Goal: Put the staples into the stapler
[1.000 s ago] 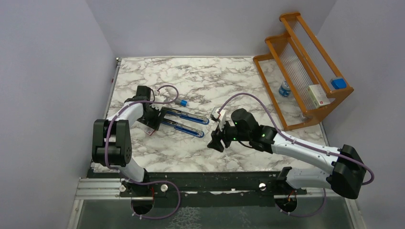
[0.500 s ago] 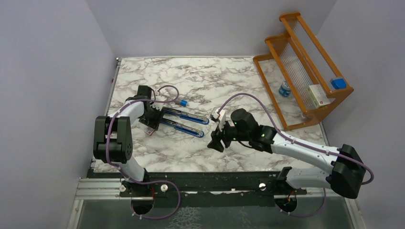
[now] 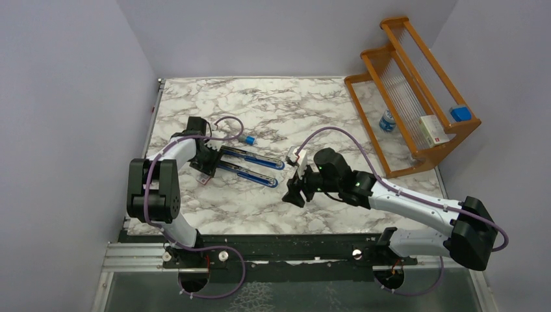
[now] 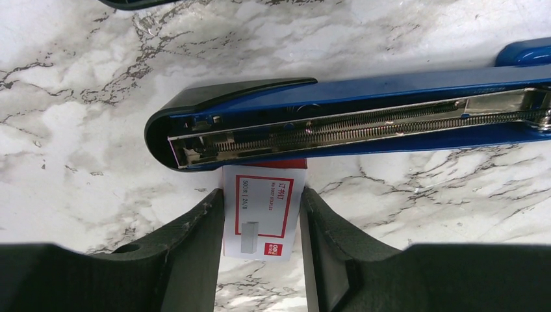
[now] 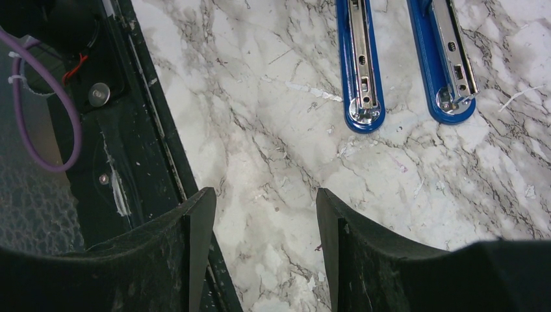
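So the staple box (little white one, red-framed label) is lying flat on the counter, right between the fingers of the left hand. Its far end is butted up against the stapler, which lies crosswise just past the fingertips. Whether it's touching or tucked slightly under, I can't tell.

What's changed in the last second is that this hand has been squeezing in. It was clearly wider a moment ago. Now both fingers look flush against the long sides of the box, with no gap I can make out on either side. The arm itself has hardly budged. I'd call that closed on the box, though I can't say how firm the pinch is, and the box is still down on the counter.

My read is that this is the pick-up of the staples, with nothing loaded yet. The stapler is swung open flat, and the magazine facing the hand shows only its spring and channel, no strip that I can see. The box looks shut too, so a strip still has to come out of it.

The right hand is off on its own. Its fingers are well apart with nothing between them, and it hovers over the counter with two staplers' blue tips out beyond its fingertips.
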You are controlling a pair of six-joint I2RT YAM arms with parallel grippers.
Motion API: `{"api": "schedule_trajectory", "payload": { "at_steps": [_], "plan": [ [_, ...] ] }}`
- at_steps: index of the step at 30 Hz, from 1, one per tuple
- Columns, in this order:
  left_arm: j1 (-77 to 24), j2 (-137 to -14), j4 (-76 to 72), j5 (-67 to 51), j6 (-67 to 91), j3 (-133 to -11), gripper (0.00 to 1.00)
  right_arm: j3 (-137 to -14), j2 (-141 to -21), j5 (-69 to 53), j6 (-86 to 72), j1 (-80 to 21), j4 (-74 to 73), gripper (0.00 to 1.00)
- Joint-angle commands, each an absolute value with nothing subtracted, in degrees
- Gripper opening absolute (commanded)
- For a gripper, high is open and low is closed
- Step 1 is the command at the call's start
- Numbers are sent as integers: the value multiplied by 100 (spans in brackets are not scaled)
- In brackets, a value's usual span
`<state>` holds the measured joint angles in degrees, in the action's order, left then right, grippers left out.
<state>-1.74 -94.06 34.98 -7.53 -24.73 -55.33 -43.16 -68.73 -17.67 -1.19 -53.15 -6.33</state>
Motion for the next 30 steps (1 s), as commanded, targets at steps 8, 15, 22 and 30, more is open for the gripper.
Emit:
{"api": "schedule_trajectory", "payload": {
  "at_steps": [8, 15, 22, 30],
  "plan": [
    [-401, -8493, 4114, -1219, -2587, -5493, 33, -4307, -6601, -1756, -199, -5317, -551, 62],
    [-982, -7779, 4513, -1437, -2689, -5622, 32, -4008, -5870, -733, -639, -5317, -180, 62],
    [-2094, -7732, 4738, -1704, -2725, -6026, 30, -3926, -5352, 966, -967, -5299, -248, 62],
    [-3555, -8871, 4561, -1921, -2976, -7202, 28, -3850, -5480, -8, -1461, -3870, -708, 63]
  ]
}}
